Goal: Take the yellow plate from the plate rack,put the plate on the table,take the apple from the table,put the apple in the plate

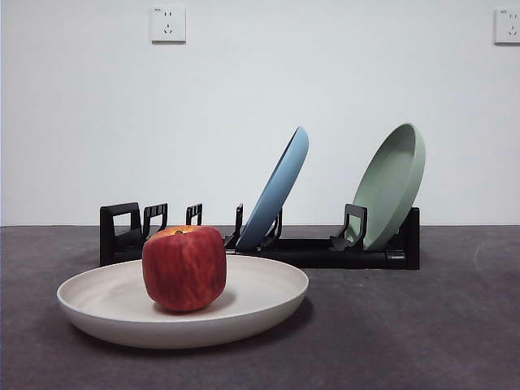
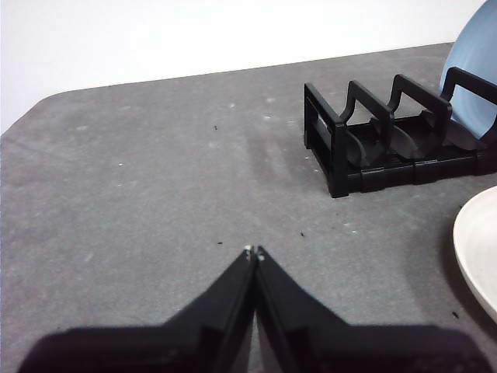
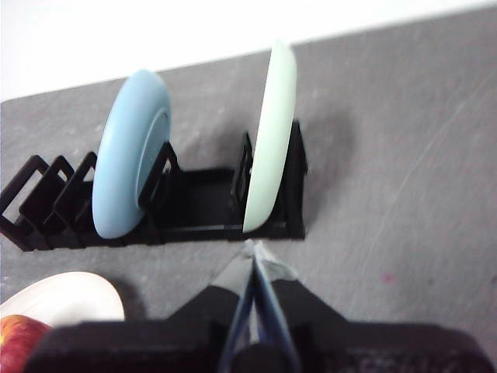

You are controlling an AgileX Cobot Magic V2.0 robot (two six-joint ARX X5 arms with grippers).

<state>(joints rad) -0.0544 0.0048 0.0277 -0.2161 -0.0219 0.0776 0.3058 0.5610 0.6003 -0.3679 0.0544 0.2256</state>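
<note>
Table [image 1: 439,341] surface, dark grey and matte, fills the lower part of the front view and carries everything else. At its far side stands the plate rack [image 1: 325,252], long, low and black, with upright slotted holders along its length. The holders at its left end hold nothing. A blue plate [image 1: 280,191] leans in a slot near the middle, tilted to the right, and a sage-green plate [image 1: 394,183] leans the same way in a slot near the right end.

Nearer than the rack, left of centre, the yellow plate [image 1: 260,301] lies flat on the table, pale cream with a raised rim. It sits apart from the rack, just in front of the rack's left half. The apple [image 1: 184,268] stands inside this plate, a little left of the plate's middle, dark red with a yellow-orange patch at the stem on top.

On the white wall behind, two sockets [image 1: 168,23] show near the top edge.

Neither arm appears in the front view. The left end effector [image 2: 254,250] hangs over bare table left of the rack's handle end, its jaws pressed together on nothing. The right end effector [image 3: 252,249] hovers on the near side of the rack by the green plate, its jaws also pressed together and holding nothing.
</note>
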